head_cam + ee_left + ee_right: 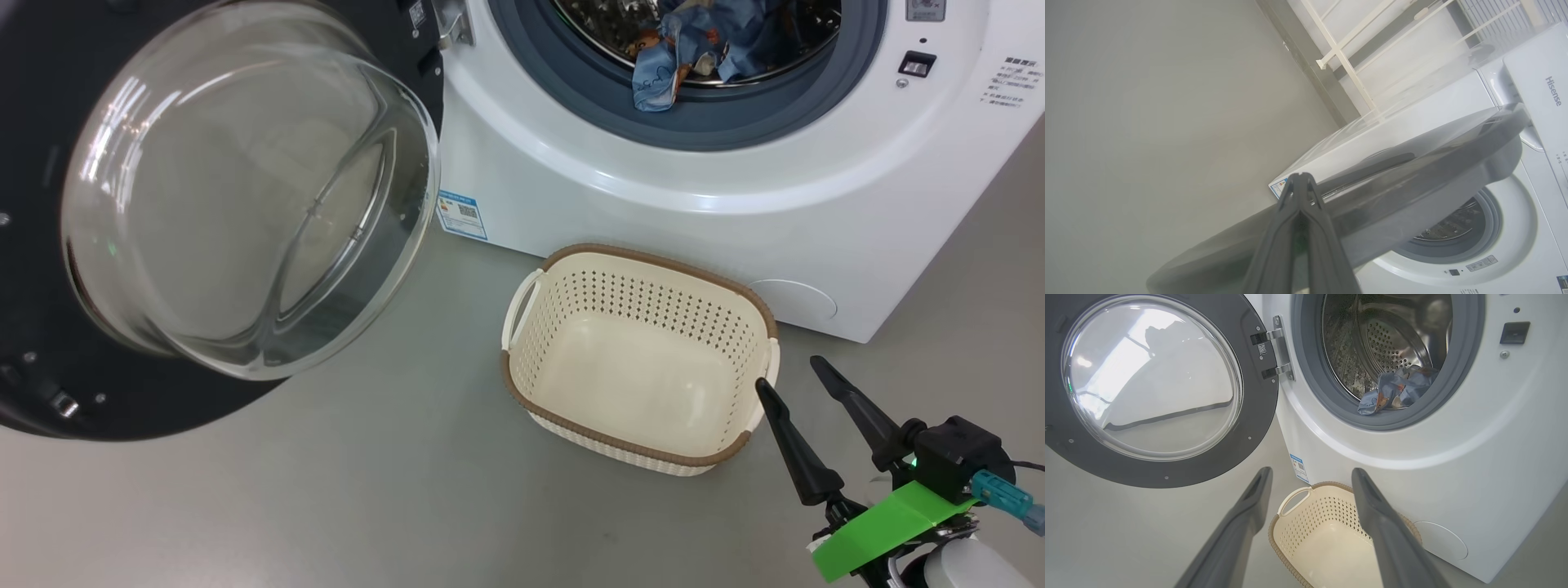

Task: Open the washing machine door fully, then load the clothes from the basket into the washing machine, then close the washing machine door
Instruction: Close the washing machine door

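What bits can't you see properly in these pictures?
- Head view: the top edge cuts off the drum; the clothes show only partly.
- Head view: the left edge crops the washing machine door.
- Head view: print on the washing machine is too small to read.
- Left wrist view: the blurred door rim hides part of the drum.
- Right wrist view: fingers of the right gripper cover part of the basket.

The right gripper point(790, 374) hangs at the near right, its two long dark fingers spread wide apart and angled toward the far left. Behind them sit a black wrist block point(951, 457) and a green bracket point(886, 523), above a pale forearm point(971, 567). The left gripper point(1300, 179) has its fingers pressed together, tips meeting.
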Robot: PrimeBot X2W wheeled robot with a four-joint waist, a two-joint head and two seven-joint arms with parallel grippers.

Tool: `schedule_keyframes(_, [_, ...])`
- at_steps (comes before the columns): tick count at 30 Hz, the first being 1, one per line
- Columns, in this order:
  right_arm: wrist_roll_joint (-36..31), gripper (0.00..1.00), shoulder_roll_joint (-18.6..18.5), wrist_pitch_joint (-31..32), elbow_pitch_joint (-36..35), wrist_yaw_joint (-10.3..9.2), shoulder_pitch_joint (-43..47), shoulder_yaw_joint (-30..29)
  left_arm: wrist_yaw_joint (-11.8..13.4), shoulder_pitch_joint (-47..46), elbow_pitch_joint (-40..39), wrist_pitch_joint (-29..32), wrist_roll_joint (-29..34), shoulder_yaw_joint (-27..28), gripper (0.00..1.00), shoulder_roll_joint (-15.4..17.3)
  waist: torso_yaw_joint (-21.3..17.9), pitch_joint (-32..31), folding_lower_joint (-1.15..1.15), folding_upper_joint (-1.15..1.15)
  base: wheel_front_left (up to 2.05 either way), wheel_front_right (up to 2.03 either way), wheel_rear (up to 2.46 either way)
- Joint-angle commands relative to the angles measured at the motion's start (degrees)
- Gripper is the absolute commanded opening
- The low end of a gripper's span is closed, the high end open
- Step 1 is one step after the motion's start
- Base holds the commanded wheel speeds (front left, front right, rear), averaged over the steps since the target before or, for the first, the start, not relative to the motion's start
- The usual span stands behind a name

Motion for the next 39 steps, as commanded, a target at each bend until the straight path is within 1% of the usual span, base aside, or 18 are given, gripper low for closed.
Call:
schedule_keyframes(1, [-0.54, 1.0, -0.37, -0.46, -1.19, 0.42, -1.09, 0.59, -0.32, 0.34, -2.93, 2.66, -0.72, -0.08, 0.0, 2.73, -0.2, -0.42, 0.0, 0.0, 0.0, 0.0, 0.0])
schedule_keyframes(12, [-0.69, 1.0, 0.71, -0.46, -1.04, 0.42, 0.1, -0.55, -0.32, 4.0, -12.51, 11.28, -3.6, -3.87, 0.0, 3.72, -0.69, -2.96, 0.0, 0.0, 0.0, 0.0, 0.0])
schedule_keyframes(20, [-0.79, 1.0, 1.34, -0.46, -1.05, 0.42, 1.11, -1.29, -0.32, 6.74, -21.59, 17.14, -6.17, -6.41, 0.0, 3.38, -0.84, -4.6, 0.0, 0.0, 0.0, 0.0, 0.0])
schedule_keyframes(24, [-0.86, 1.0, 1.67, -0.46, -1.16, 0.42, 1.57, -1.64, -0.32, 8.02, -26.24, 19.16, -7.24, -7.44, 0.0, 2.82, -1.35, -5.54, 0.0, 0.0, 0.0, 0.0, 0.0])
schedule_keyframes(25, [-0.86, 1.0, 1.67, -0.46, -1.16, 0.42, 1.57, -1.64, -0.32, 8.02, -26.24, 19.16, -7.24, -7.44, 0.0, 2.82, -1.35, -5.54, 0.0, 0.0, 0.0, 0.0, 0.0])
schedule_keyframes(29, [-0.96, 1.0, 2.06, -0.46, -1.23, 0.42, 2.05, -2.01, -0.32, 9.03, -30.37, 20.4, -8.1, -8.39, 0.0, 1.65, -2.24, -6.34, 0.0, 0.0, 0.0, 0.0, 0.0])
schedule_keyframes(34, [-1.06, 1.0, 2.47, -0.46, -1.33, 0.42, 2.55, -2.51, -0.32, 9.72, -34.24, 20.79, -7.73, -9.91, 0.0, 0.09, -3.96, -6.99, 0.0, 0.0, 0.0, 0.0, 0.0])
schedule_keyframes(39, [-1.23, 1.0, 2.83, -0.46, -1.46, 0.42, 2.82, -3.1, -0.32, 9.59, -37.61, 19.13, -6.71, -11.54, 0.0, -2.88, -6.42, -7.27, 0.0, 0.0, 0.0, 0.0, 0.0])
